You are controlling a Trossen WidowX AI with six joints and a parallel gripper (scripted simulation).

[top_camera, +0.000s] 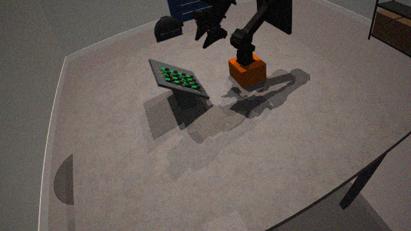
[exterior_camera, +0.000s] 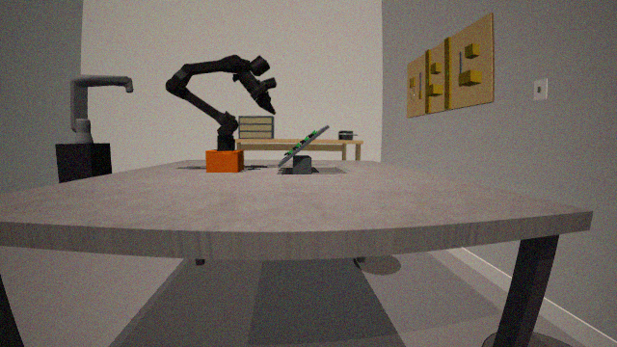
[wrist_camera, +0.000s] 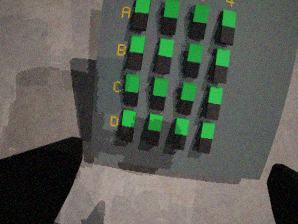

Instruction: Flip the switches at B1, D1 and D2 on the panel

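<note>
- The claw [exterior_camera: 270, 107] hangs wide and empty, above the tilted switch panel [top_camera: 154, 68] on the desk [top_camera: 225, 167], apart.
- Only the wrist view shows the panel's yellow row letters and one column number.

Black arm [exterior_camera: 202, 103] on orange base [exterior_camera: 212, 166], tilted switch panel [exterior_camera: 305, 146], wooden table [exterior_camera: 289, 222]

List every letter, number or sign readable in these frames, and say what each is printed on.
"4": yellow column number at the far edge of the tilted grey switch panel, wrist view.
"A", "B", "C", "D": yellow row letters down its left edge.
Top and exterior views: the panel's markings are too small to read; no other text shows.
</note>
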